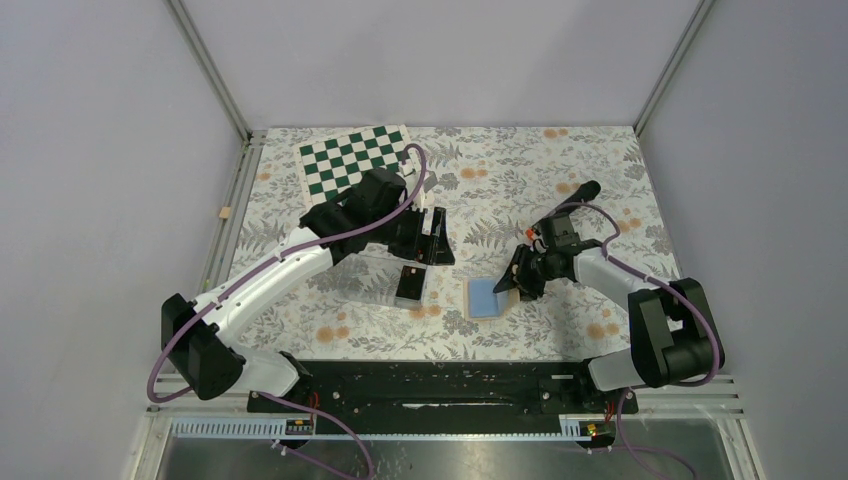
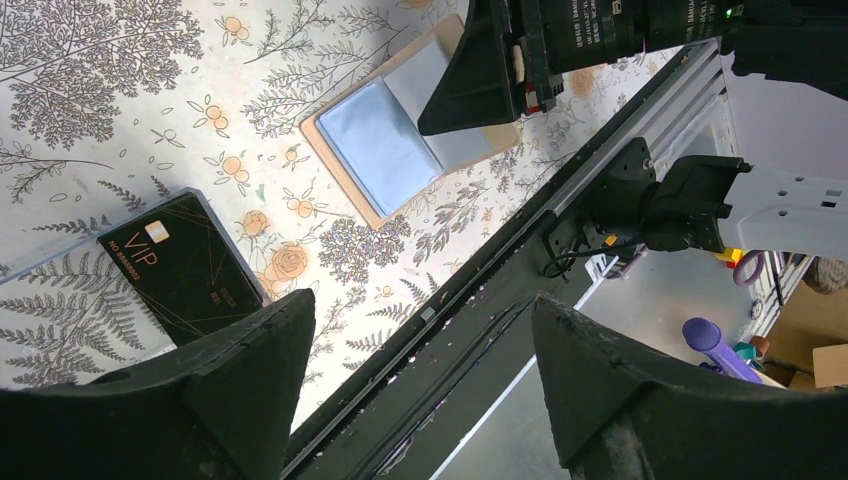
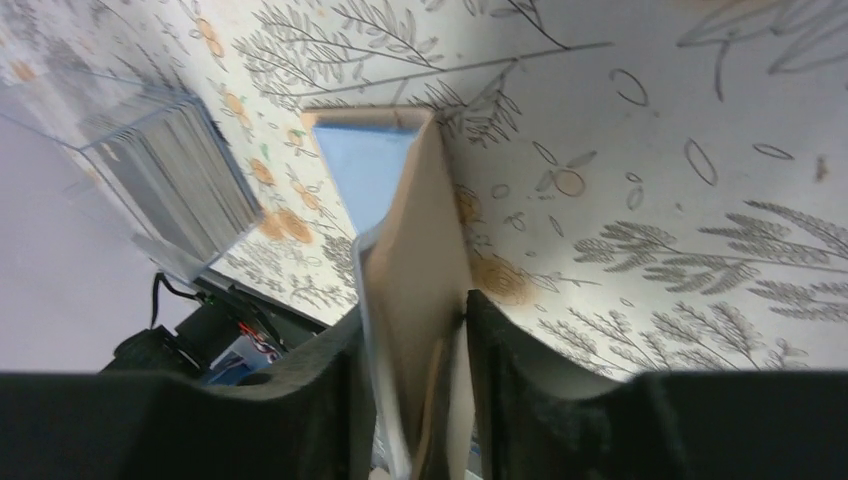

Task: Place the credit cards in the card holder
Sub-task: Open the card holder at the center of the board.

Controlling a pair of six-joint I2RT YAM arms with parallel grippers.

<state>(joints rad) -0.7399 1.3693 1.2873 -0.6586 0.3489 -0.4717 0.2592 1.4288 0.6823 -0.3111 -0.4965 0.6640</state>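
Observation:
A black credit card (image 1: 410, 285) with gold "VIP" print lies flat on the clear tray; it also shows in the left wrist view (image 2: 180, 265). The tan card holder (image 1: 487, 297) lies open on the cloth, its light blue lining up, and shows in the left wrist view (image 2: 385, 145). My right gripper (image 1: 520, 279) is opening around the holder's right flap, and that flap is raised; in the right wrist view the tan flap (image 3: 415, 250) stands between the fingers of the right gripper (image 3: 415, 315). My left gripper (image 1: 436, 243) is open and empty, just behind the card, and is seen wide open in its wrist view (image 2: 420, 315).
A clear plastic tray (image 1: 375, 272) sits under the card, left of the holder. A green and white chessboard (image 1: 355, 160) lies at the back left. A black marker (image 1: 582, 193) lies behind the right arm. The black base rail (image 1: 430, 385) runs along the near edge.

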